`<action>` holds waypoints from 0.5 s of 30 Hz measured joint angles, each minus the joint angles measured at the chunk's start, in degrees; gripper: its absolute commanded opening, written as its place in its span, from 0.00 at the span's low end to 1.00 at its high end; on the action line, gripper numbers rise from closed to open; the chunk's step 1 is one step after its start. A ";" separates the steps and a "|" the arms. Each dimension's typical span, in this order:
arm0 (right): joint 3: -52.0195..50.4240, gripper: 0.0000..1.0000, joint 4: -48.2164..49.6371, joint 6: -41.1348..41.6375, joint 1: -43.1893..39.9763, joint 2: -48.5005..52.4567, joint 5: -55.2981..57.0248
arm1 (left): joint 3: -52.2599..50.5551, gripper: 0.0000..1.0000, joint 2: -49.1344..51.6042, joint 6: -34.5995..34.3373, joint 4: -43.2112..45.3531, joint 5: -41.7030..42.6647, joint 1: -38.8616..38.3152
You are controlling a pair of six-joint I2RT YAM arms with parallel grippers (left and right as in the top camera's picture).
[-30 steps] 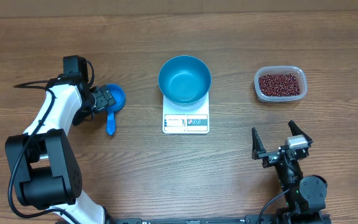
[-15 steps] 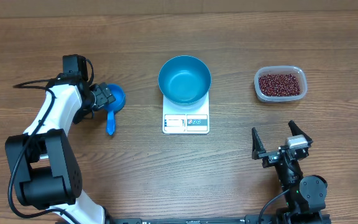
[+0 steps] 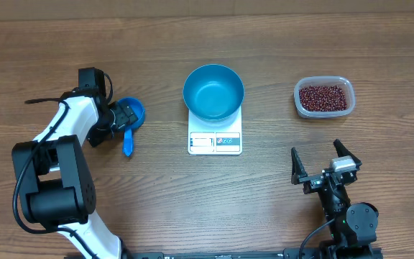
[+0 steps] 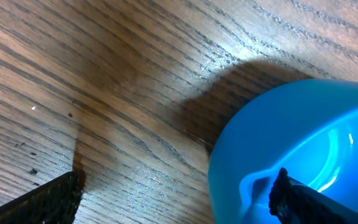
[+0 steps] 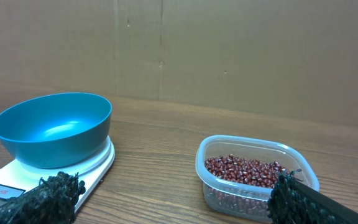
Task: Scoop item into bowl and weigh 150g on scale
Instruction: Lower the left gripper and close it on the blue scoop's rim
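The bright blue bowl (image 3: 213,91) (image 5: 51,127) stands empty on the white scale (image 3: 215,142) (image 5: 95,163) at mid-table. The red-brown beans (image 3: 325,96) (image 5: 244,170) lie heaped in a clear tub at the right. My left gripper (image 3: 126,116) (image 4: 178,190) is open at the small blue scoop (image 3: 128,142) (image 4: 272,137). One finger stands over the scoop's cup and the other over bare wood outside its rim. My right gripper (image 3: 324,165) (image 5: 173,194) is open near the front right, facing the scale and tub with nothing between its fingers.
The clear plastic tub (image 3: 301,103) (image 5: 209,177) sits right of the scale. The scoop's handle points toward the table's front. A cardboard wall (image 5: 229,50) closes the far side.
The left arm has shifted slightly to the right at the scoop. The right arm, bowl and tub have not moved.
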 measured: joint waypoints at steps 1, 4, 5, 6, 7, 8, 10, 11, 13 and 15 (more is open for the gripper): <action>0.00 1.00 0.00 -0.02 0.00 0.00 0.00 | 0.00 1.00 0.00 0.00 0.00 0.00 0.00; 0.00 1.00 0.02 0.00 0.00 0.00 0.00 | 0.00 1.00 0.00 0.00 0.00 0.00 0.00; 0.00 1.00 0.02 0.00 0.00 0.00 0.00 | 0.00 1.00 0.00 0.00 0.04 0.00 0.00; 0.00 1.00 0.02 -0.02 0.00 0.00 0.00 | 0.00 1.00 0.00 0.00 0.04 0.00 0.00; 0.00 1.00 -0.02 0.00 0.00 0.00 0.00 | 0.00 0.99 0.00 0.00 0.04 0.00 0.00; 0.00 1.00 0.00 -0.02 0.00 0.00 -0.02 | 0.00 0.98 0.00 0.00 0.04 0.00 0.00; 0.00 1.00 0.00 -0.02 0.00 0.00 0.00 | 0.00 0.93 0.00 -0.07 0.04 0.00 0.00; 0.00 1.00 0.00 -0.02 0.00 0.00 0.00 | 0.00 0.91 0.00 -0.15 0.04 0.00 0.00; 0.00 1.00 -0.02 -0.02 0.00 0.00 -0.02 | 0.00 0.82 0.00 -0.42 0.04 0.00 0.00; 0.00 1.00 0.02 -0.02 0.00 0.00 0.00 | 0.00 0.73 0.00 -0.48 0.04 0.00 0.00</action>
